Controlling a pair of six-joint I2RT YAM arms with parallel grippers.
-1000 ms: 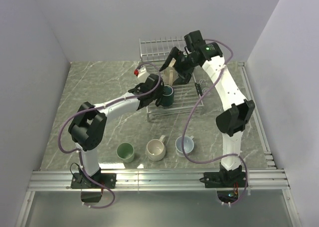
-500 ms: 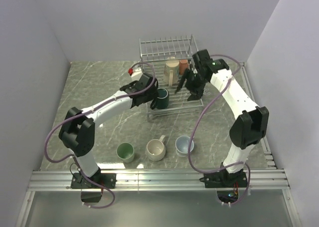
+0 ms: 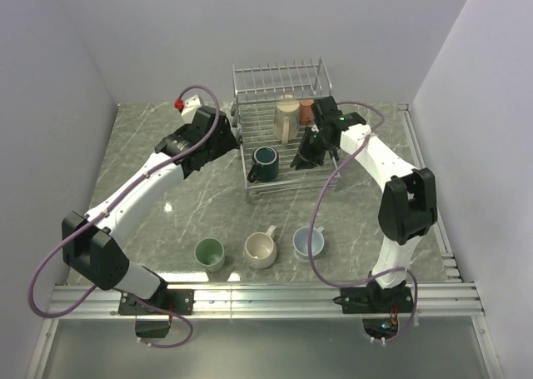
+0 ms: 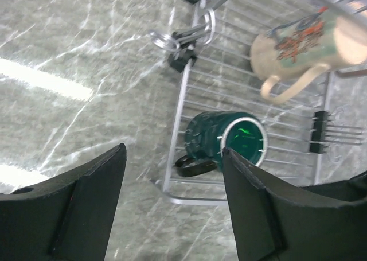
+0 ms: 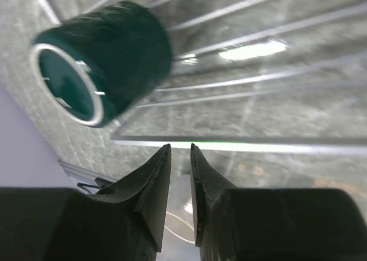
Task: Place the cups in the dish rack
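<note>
top view, two arms over a grey-green marble table (image 3: 166,146). the dish rack (image 3: 279,72), silver wire, sits at the far centre.

three cups are in the rack. the dark teal mug (image 3: 266,162) is on the grid base near the front-left corner, mouth down, handle toward that corner. the tall cream painted mug (image 3: 286,119) is further back by the tines, w/ the small reddish-brown mug (image 3: 307,111) just beside it on the right. i can't tell if those two touch.

three cups are on the table in a row near the arm bases, well apart from the rack: light green mug (image 3: 209,252) on the left, beige mug (image 3: 260,249) in the middle, pale blue-white mug (image 3: 308,242) on the right.

left gripper (image 3: 226,137) hangs just outside the rack's left edge. on the left wrist cam its jaws stand wide apart w/ nothing between them (image 4: 173,152). the teal mug (image 4: 229,140) shows beyond the fingers, not touched, and the cream mug (image 4: 304,43) is further off.

right gripper (image 3: 303,159) is low over the rack base, right of the teal mug. on the right wrist cam the fingers are almost together, only a thin slit left, gripping nothing (image 5: 179,149). the teal mug (image 5: 109,60) is near but apart.
</note>
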